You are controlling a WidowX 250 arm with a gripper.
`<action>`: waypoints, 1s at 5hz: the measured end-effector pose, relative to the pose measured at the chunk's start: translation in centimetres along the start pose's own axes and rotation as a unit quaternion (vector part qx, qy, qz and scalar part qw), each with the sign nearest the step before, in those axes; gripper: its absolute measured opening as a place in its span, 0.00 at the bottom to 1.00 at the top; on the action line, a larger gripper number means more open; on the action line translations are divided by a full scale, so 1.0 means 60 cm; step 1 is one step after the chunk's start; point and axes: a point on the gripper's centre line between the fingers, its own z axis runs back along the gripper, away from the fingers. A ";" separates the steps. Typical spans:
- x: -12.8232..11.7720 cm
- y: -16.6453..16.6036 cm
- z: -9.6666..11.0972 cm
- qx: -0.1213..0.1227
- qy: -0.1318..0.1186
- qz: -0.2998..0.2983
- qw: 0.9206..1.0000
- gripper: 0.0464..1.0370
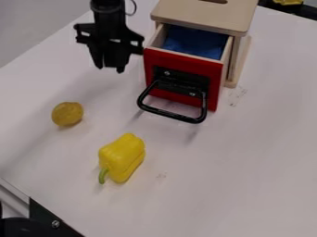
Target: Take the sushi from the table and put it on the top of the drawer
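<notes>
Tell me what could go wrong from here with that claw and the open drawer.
The claw hangs close beside the red drawer, so a sideways swing might knock it. The round yellow lump could roll if nudged. And since the drawer is pulled open, anything set near the front edge of the wooden top might drop inside.

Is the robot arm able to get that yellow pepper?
Probably yes. The yellow pepper lies in the open on the table, and the gripper hangs beside the red drawer, with nothing seeming to block its way.
</notes>
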 end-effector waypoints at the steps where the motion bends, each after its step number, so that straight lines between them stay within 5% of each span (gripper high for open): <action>1: 0.049 -0.037 0.057 -0.029 -0.024 0.003 0.999 0.44; 3: 0.144 -0.123 0.068 -0.065 -0.023 -0.022 0.997 0.44; 4: 0.173 -0.151 0.066 -0.063 -0.023 -0.040 0.997 0.44; 5: 0.162 -0.153 0.064 -0.060 -0.026 -0.046 0.997 0.42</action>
